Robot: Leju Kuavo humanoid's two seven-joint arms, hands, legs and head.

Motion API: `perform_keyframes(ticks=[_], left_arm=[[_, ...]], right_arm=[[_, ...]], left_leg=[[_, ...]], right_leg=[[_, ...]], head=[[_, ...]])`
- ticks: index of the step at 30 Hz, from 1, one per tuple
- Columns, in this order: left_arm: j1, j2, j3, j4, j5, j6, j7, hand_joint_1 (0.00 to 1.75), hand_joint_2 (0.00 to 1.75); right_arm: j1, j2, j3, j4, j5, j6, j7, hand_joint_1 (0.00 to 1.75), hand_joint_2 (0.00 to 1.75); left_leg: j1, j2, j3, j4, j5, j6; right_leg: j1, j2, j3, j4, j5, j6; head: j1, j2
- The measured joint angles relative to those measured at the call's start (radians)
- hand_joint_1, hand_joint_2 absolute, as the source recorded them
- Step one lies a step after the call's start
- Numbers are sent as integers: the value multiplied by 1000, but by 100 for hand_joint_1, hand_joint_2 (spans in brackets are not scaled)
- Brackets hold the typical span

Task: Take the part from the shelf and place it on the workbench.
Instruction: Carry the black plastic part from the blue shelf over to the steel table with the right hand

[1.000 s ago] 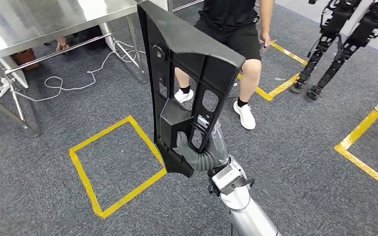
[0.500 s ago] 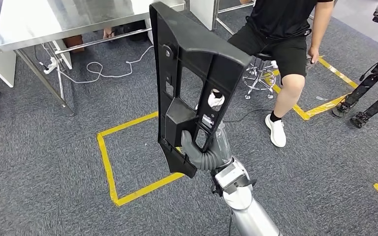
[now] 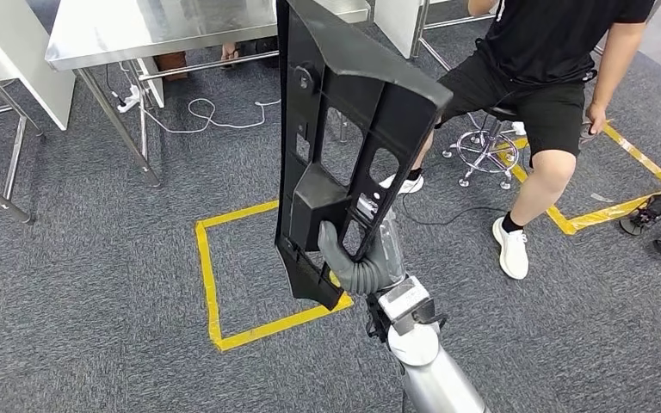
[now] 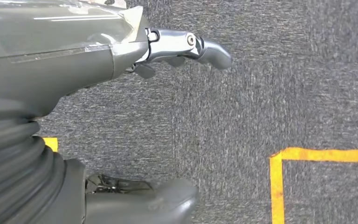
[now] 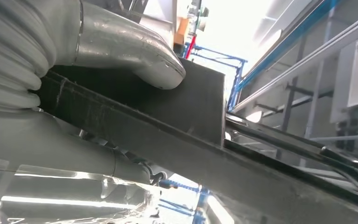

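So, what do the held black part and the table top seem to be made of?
Part: likely moulded plastic, matt black, with ribs and cut-out windows; the right hand grips it. Table top: probably stainless steel, brushed and shiny, with soft reflections.

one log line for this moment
right hand: grips black part, upright | left hand: empty | workbench: ahead | part not yet placed

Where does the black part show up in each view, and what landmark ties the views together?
Head view: the black part stands tall at centre, gripped low by the right hand.
Right wrist view: the part's dark edge runs diagonally under the thumb.
Left wrist view: not in it.
Shared landmark: yellow floor tape, seen in head and left wrist views.
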Motion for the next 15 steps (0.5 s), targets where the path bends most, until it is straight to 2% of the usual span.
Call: perform_keyframes(ticks=[2, 3, 5, 6, 7, 8, 9, 10, 11, 12, 15], left_arm=[[-1, -2, 2, 0, 0, -2, 1, 0, 175], [-3, -4, 2, 0, -2, -4, 4, 0, 175], [-5, -5, 2, 0, -5, -7, 9, 0, 175], [-5, -5, 2, 0, -7, -10, 11, 0, 175], [-4, -6, 2, 0, -9, -15, 12, 0, 175], [-3, -7, 2, 0, -11, -20, 13, 0, 175], [-3, -7, 2, 0, -14, -24, 13, 0, 175], [-4, -8, 2, 0, -16, -27, 13, 0, 175], [-4, -8, 2, 0, -18, -30, 13, 0, 175], [-4, -8, 2, 0, -19, -31, 14, 0, 175], [-3, -7, 2, 0, -19, -31, 14, 0, 175]], right_arm=[[0, 4, -6, -4, -4, -5, 6, 175, 175], [0, 5, -9, -5, -8, -8, 10, 175, 175], [6, 5, -17, -5, -13, -15, 22, 175, 175], [11, 5, -21, -5, -15, -20, 28, 175, 175], [15, 5, -24, -5, -14, -25, 33, 175, 175], [17, 5, -26, -4, -13, -30, 36, 175, 175], [18, 5, -27, -5, -11, -34, 38, 175, 175], [17, 5, -28, -4, -9, -36, 39, 175, 175], [17, 6, -29, -4, -8, -38, 41, 175, 175], [17, 6, -30, -4, -8, -39, 43, 175, 175], [17, 10, -33, -4, -8, -42, 47, 175, 175]], left_leg=[[5, -4, 19, -21, 7, 11], [8, -8, 27, -28, 10, 15], [7, -17, 30, -30, 9, 21], [7, -23, 30, -29, 7, 22], [7, -29, 31, -29, 6, 21], [7, -35, 33, -28, 3, 19], [7, -40, 35, -26, 0, 16], [7, -45, 36, -22, -4, 11], [5, -49, 36, -17, -9, 5], [4, -51, 34, -13, -14, -1], [8, -51, 31, -8, -20, -15]], right_leg=[[1, 21, -11, 35, -19, 5], [0, 35, -33, 83, -39, 3], [-3, 55, -103, 212, -84, 0], [-4, 58, -133, 256, -92, 4], [-5, 59, -147, 265, -85, 11], [-7, 59, -140, 234, -61, 21], [-9, 59, -115, 168, -27, 32], [-12, 61, -87, 98, 4, 38], [-14, 62, -62, 42, 27, 38], [-14, 63, -47, 9, 39, 32], [-11, 64, -40, -4, 44, 7]], head=[[1, 0], [3, 0], [3, 0], [4, 0], [4, 0], [4, 0], [4, 0], [4, 0], [4, 0], [4, 0], [4, 0]])
